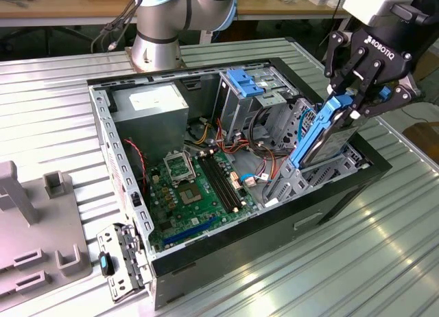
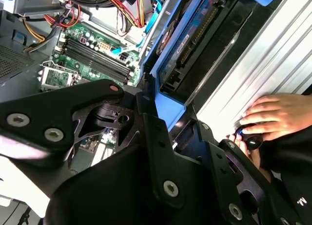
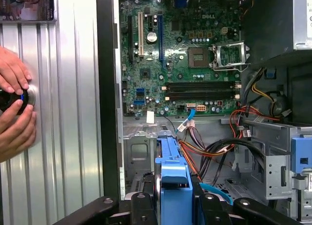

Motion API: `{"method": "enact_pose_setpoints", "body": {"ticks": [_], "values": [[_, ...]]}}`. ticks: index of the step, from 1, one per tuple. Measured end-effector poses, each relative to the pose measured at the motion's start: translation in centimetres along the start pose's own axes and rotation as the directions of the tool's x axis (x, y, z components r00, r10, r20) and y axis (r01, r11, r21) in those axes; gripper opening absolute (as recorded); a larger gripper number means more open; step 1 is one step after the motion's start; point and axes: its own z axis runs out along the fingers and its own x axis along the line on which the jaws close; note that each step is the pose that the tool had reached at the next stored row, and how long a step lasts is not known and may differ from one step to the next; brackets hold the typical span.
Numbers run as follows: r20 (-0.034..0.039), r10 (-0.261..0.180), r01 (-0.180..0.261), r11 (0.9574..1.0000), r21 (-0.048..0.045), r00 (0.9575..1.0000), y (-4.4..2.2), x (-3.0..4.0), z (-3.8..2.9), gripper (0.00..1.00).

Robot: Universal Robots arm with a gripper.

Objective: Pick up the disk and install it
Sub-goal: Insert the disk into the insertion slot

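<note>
- Judged risk: the dark-grey rectangular hard disk in its bright blue plastic carrier (image 1: 321,135) hangs tilted, so its rails could jam against the metal drive bay (image 1: 343,167).
- The black gripper (image 1: 353,97) has its fingers clamped on the disk's upper end. The disk slants down from them to the bay, at the open black computer case's (image 1: 274,235) corner on the exterior view's right.

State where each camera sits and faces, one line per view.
Exterior view: off the arm, looks down into the open case; arm base, gripper holding the disk.
First wrist view: on the wrist, faces the motherboard; the gripper's linkage.
Second wrist view: on the wrist, looks along the disk; the gripper's linkage.
Shared: disk, motherboard, and, in the wrist views only, a person's hand.
</note>
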Motion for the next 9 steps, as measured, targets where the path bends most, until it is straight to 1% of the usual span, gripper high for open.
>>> {"method": "enact_pose_setpoints", "body": {"ticks": [3,9], "values": [[0.0001,0.0,0.0,1.0,-0.0002,1.0,-0.01,0.0,0.35,0.37],[0.0,0.0,0.0,1.0,-0.0004,1.0,-0.01,0.01,0.79,0.37]]}}
